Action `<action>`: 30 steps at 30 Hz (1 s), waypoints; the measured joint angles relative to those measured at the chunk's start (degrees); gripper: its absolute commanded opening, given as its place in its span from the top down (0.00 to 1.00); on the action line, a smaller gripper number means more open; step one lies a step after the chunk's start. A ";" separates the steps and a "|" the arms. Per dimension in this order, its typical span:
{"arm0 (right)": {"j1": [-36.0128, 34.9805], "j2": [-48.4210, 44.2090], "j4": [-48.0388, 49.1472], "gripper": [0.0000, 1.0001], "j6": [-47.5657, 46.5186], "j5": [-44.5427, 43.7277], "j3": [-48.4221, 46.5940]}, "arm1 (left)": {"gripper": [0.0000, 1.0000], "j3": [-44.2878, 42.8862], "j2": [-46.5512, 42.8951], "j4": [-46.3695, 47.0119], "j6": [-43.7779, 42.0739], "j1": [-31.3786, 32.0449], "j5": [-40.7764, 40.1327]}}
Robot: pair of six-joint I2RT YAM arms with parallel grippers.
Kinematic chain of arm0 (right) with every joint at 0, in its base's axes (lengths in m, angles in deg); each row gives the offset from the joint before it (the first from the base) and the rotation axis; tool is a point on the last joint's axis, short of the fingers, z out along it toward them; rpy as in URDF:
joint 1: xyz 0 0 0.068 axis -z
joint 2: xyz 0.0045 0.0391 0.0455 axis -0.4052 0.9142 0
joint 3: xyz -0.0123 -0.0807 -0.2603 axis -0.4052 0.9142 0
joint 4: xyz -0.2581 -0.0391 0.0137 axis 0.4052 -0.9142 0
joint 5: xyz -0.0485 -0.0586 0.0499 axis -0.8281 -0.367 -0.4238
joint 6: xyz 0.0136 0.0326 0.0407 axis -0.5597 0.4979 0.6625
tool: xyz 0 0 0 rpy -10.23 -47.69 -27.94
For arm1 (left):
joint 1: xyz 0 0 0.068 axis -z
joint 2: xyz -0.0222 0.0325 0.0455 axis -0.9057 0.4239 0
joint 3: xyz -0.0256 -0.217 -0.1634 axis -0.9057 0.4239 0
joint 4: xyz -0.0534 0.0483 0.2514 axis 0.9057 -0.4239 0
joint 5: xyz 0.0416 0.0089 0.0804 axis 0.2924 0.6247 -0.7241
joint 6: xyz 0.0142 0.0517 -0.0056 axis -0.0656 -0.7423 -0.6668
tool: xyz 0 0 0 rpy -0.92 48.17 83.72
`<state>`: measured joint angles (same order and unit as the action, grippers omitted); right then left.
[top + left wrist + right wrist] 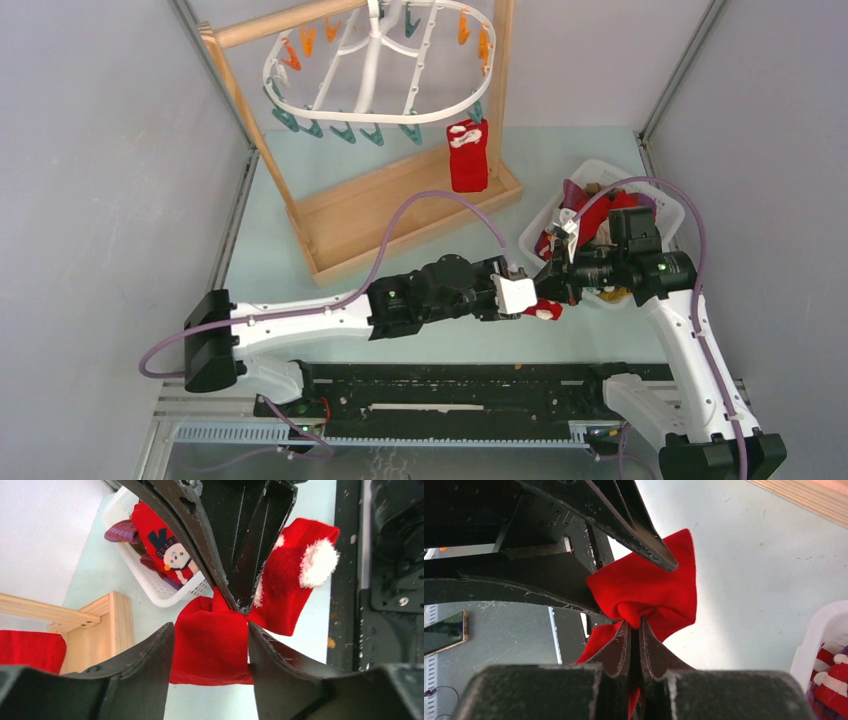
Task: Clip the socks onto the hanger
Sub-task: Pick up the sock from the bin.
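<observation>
Right gripper (634, 625): fingers pinched together on a bunched fold of the red sock (649, 592), just in front of the basket.
Left gripper (210, 635): fingers apart, astride the red sock's flat end, not squeezing it by the look.
Handling: light and limp, and it slumps where unsupported; best taken at the flat edge.
Left wrist: pompom (317, 562), and the basket (145, 580) holding more socks.
Top: hanger (400, 119), clipped sock (468, 158) at its rim.

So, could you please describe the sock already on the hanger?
Find the wooden stand at the table's back, carrying a white oval hanger. From its front right rim hangs a red sock with white markings, the only sock up there.
</observation>
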<state>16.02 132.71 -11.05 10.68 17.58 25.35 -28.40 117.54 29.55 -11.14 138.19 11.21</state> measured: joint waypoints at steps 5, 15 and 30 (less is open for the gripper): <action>-0.33 0.26 -0.20 0.89 -0.81 -0.11 0.00 | 0.94 -2.23 1.11 -4.31 -0.90 0.02 -1.29; -0.46 0.09 -2.25 0.36 -2.16 -0.48 0.00 | 1.00 -2.40 0.20 -7.52 4.70 -0.37 -2.12; 1.07 -1.86 -3.21 0.15 -3.39 1.70 0.42 | 1.00 -2.84 -7.26 -10.19 28.57 -7.80 4.33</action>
<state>17.09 130.86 -14.27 7.29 19.29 25.76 -31.24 110.28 19.36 17.42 130.39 15.54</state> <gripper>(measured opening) 0.788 0.022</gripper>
